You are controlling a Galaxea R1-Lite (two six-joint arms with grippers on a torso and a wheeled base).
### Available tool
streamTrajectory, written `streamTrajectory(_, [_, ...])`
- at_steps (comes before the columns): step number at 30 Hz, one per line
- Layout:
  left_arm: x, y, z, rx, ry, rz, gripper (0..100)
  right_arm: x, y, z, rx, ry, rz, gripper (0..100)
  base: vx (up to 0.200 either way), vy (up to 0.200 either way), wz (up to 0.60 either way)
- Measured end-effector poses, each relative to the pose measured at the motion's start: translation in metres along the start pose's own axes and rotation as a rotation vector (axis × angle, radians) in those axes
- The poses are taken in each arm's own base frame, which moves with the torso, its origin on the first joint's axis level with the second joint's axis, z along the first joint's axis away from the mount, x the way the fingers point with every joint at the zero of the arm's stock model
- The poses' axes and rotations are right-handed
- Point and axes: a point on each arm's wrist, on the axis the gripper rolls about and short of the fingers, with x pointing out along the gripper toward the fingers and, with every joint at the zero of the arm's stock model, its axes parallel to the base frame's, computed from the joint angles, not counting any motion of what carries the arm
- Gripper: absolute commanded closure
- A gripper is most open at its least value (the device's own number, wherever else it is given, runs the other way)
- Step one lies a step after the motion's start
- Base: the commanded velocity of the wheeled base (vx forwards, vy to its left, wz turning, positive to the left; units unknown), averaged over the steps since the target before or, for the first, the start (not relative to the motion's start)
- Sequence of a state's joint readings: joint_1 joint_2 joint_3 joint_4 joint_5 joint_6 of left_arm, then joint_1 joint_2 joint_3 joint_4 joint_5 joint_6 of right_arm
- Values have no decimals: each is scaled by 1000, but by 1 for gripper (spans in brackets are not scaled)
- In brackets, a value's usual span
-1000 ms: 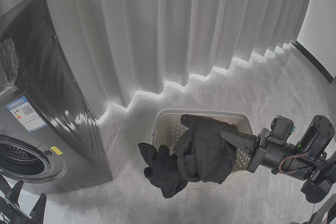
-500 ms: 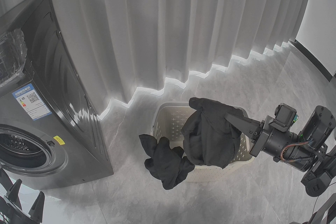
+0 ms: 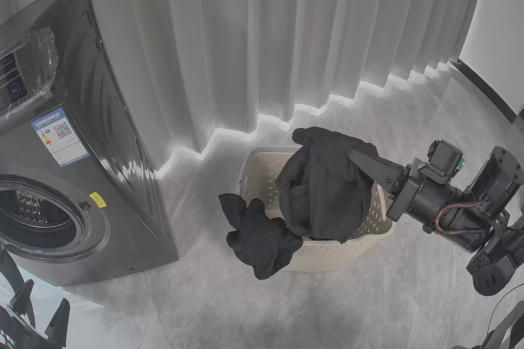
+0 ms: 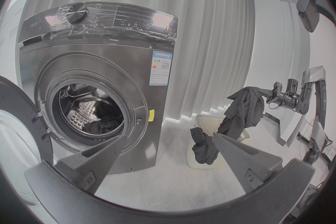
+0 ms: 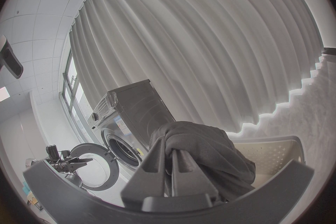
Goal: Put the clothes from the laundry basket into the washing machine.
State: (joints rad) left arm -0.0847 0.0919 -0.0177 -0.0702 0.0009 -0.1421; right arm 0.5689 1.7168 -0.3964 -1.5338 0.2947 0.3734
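My right gripper (image 3: 353,155) is shut on a dark garment (image 3: 322,192) and holds it up over the cream laundry basket (image 3: 333,254). A trailing part of the garment (image 3: 259,244) hangs outside the basket's left rim, above the floor. In the right wrist view the cloth (image 5: 199,144) bunches over the shut fingers (image 5: 182,168). The grey washing machine (image 3: 71,148) stands at the left with its door (image 4: 17,123) swung open, and dark clothes (image 4: 103,125) lie in the drum. My left gripper (image 4: 168,146) is open and empty, low in front of the machine.
A white pleated curtain (image 3: 262,28) hangs behind the basket and the machine. Bare grey floor (image 3: 207,301) lies between the machine and the basket. A wall with a dark skirting board (image 3: 486,88) runs along the far right.
The head camera has shifted, so the whole scene sits higher and the machine more to the right. Relative to the basket, my right gripper has risen a little with the garment.
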Motion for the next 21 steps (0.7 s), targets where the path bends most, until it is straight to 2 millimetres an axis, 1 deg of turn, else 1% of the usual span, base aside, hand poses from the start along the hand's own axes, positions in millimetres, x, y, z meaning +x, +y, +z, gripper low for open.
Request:
streamTrajectory(9, [0, 0, 0, -2, 0, -2, 0, 2, -3, 1, 12, 37, 43, 100, 0, 0, 0])
streamTrajectory(15, [0, 0, 0, -3, 0, -2, 0, 1, -14, 6, -8, 20, 16, 100, -200, 0, 0])
streamTrajectory(21, [0, 0, 0, -3, 0, -3, 0, 4, -13, 8, -11, 10, 30, 100, 0, 0, 0])
